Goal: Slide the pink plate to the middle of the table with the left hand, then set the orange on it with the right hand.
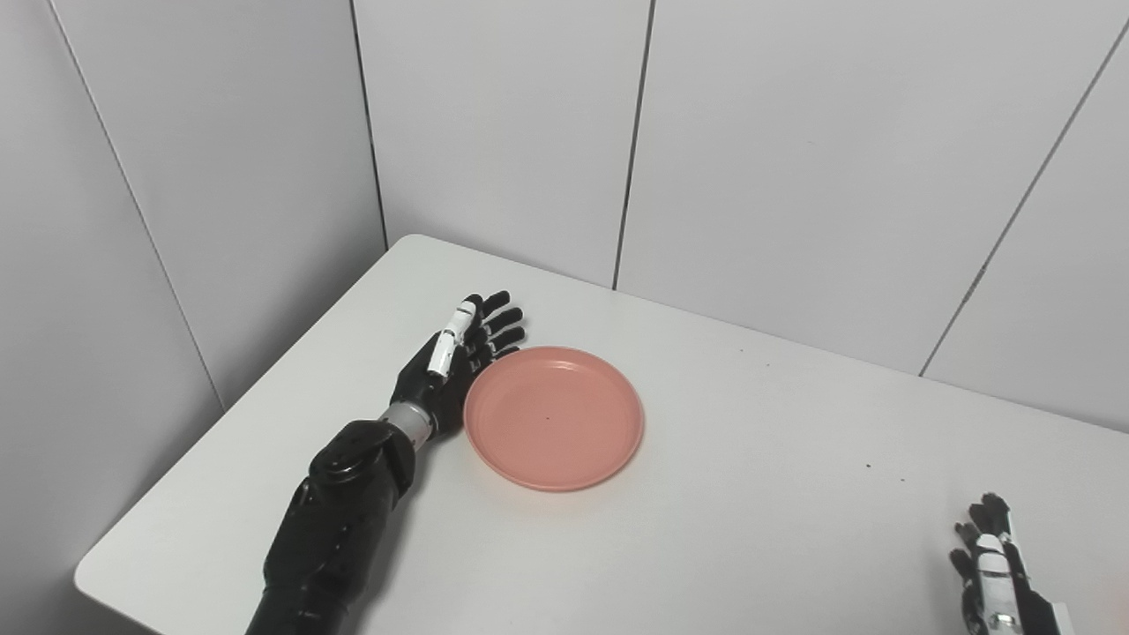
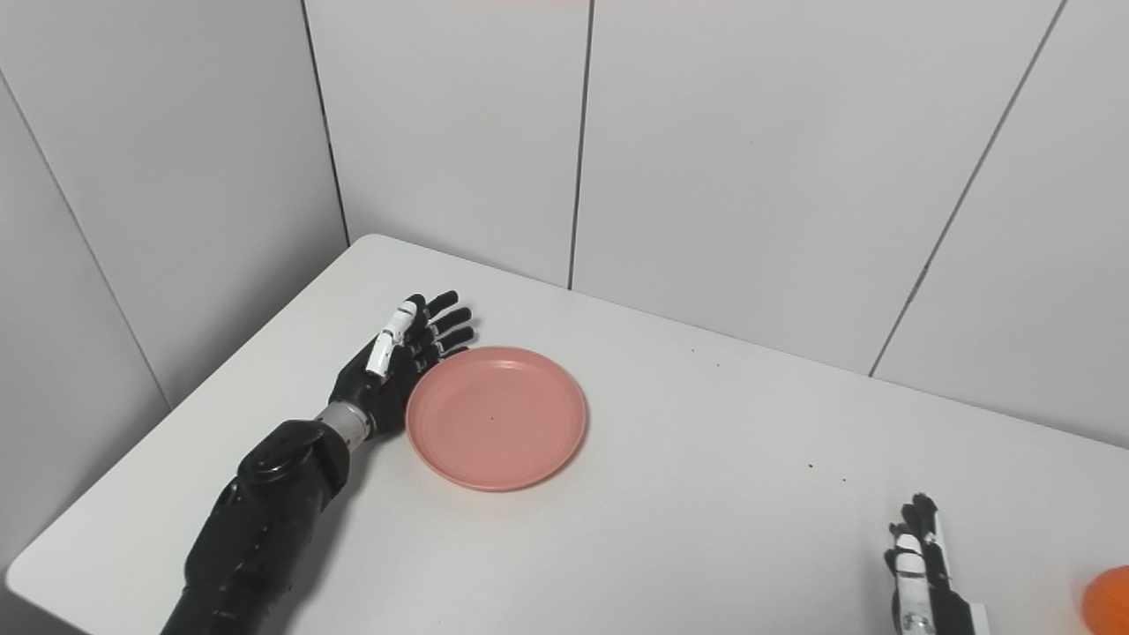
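Note:
The pink plate (image 1: 553, 416) lies empty on the white table (image 1: 750, 494), left of the middle. My left hand (image 1: 457, 358) is open with its fingers stretched out flat, and its side rests against the plate's left rim. The orange (image 2: 1109, 600) shows only in the right eye view, cut off at the bottom right corner. My right hand (image 2: 919, 556) is open and empty at the bottom right, on the table a little left of the orange and apart from it.
White wall panels (image 1: 750, 132) stand close behind the table and along its left side. The table's left edge and near left corner (image 1: 97, 573) are close to my left arm.

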`<state>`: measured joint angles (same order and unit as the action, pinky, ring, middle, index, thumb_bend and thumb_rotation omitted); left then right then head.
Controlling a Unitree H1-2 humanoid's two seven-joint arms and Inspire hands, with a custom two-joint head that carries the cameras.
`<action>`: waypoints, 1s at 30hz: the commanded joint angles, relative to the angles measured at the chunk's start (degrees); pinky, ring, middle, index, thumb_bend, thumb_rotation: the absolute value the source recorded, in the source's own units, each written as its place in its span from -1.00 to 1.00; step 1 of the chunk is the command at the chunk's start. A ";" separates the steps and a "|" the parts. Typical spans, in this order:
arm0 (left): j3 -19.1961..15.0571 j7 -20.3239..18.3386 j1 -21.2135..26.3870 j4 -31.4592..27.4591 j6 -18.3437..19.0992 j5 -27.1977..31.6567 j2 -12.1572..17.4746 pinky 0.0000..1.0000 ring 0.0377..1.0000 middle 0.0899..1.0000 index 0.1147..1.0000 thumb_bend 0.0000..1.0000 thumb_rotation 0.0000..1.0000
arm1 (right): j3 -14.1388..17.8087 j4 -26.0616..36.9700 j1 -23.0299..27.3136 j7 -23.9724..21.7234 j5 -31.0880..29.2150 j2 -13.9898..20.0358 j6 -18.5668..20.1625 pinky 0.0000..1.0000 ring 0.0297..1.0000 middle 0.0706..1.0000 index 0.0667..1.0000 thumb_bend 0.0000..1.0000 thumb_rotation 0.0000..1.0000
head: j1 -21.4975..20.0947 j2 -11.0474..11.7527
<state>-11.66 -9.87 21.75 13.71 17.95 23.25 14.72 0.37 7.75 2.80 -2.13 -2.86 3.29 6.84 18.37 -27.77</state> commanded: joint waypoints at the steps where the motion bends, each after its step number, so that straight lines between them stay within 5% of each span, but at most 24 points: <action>1: 1.41 -0.49 1.80 0.08 2.13 -0.36 -1.22 0.80 0.82 0.82 0.77 -0.37 1.00 | 0.13 0.67 1.55 -0.21 -0.17 -0.20 -2.73 1.00 1.00 1.00 1.00 -0.85 1.00 | -0.63 -0.49; 18: 5.61 -2.00 2.52 0.84 3.44 -0.38 -4.41 0.83 0.84 0.85 0.82 -0.37 1.00 | -0.68 -0.48 1.60 0.82 2.43 -0.47 -4.42 0.94 0.93 0.93 0.93 -0.65 1.00 | -5.24 -3.78; 30: 7.71 -2.51 2.67 -1.18 5.78 -0.60 -6.98 0.86 0.87 0.88 0.86 -0.35 1.00 | -1.58 0.99 1.93 2.83 5.62 -2.11 -1.16 0.82 0.86 0.87 0.87 -0.52 1.00 | -10.10 -6.51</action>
<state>-4.41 -12.19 23.76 12.68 21.79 23.26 8.16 -0.93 6.72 3.21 0.46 2.35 1.75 5.72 8.26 -34.37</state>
